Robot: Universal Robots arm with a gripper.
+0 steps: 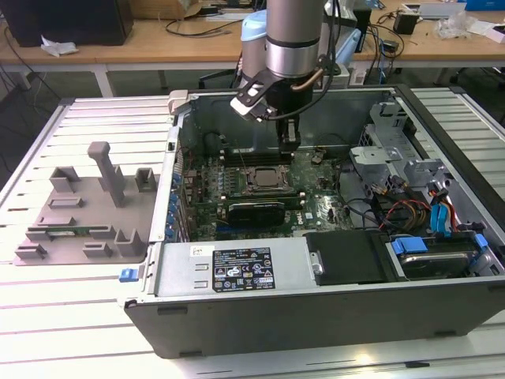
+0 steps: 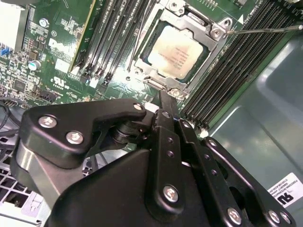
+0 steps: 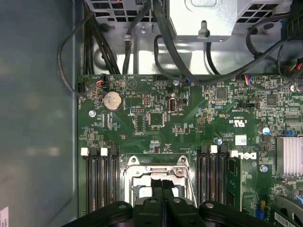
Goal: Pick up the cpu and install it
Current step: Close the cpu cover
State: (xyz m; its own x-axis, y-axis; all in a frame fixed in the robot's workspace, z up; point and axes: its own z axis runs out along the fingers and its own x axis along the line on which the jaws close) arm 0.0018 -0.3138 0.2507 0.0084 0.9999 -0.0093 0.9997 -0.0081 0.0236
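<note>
The arm's tool (image 1: pixel 289 145), fingers pressed together on nothing, hangs inside the open computer case (image 1: pixel 316 312) just above the socket (image 1: pixel 264 180); the silver chip (image 2: pixel 177 49) lies flat and square within its metal frame, seemingly already set home
</note>
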